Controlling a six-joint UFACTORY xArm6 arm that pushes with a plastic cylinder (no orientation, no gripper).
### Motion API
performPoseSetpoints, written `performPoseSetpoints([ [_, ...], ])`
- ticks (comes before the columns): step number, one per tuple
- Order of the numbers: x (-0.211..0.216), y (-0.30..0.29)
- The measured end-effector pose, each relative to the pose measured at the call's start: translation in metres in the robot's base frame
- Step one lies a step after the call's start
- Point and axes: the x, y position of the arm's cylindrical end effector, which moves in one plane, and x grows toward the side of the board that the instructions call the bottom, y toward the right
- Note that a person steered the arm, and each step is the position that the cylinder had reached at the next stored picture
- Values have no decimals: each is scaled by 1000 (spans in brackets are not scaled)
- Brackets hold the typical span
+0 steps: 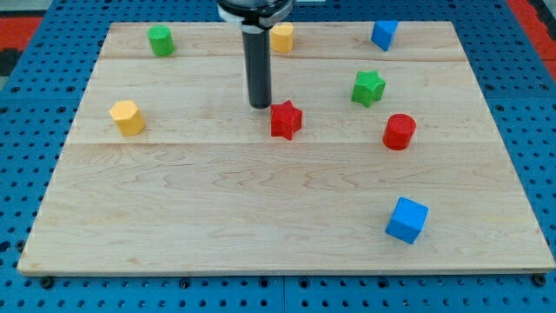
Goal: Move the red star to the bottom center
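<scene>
My tip beside red star

— What sort of place is this?

— A robotics lab, or a test bench in one. A pale wooden board lies on a blue metal table drilled with a regular grid of holes, the kind used for bolting down equipment.

— Anything else?

— A dark rod hangs over the board from a round mount, and small coloured blocks are scattered about, such as a red star and a blue cube. No household things show.
</scene>
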Motion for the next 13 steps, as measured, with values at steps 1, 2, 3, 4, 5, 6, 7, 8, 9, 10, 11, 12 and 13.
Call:
performPoseSetpoints([
  [1,32,32],
  [2,63,35],
  [3,107,34],
  [4,124,-5],
  [5,143,-4],
  [6,105,16],
  [7,151,60],
  [8,191,52],
  [9,195,28],
  [10,185,59],
  [11,162,58],
  [12,175,14],
  [13,174,-8],
])
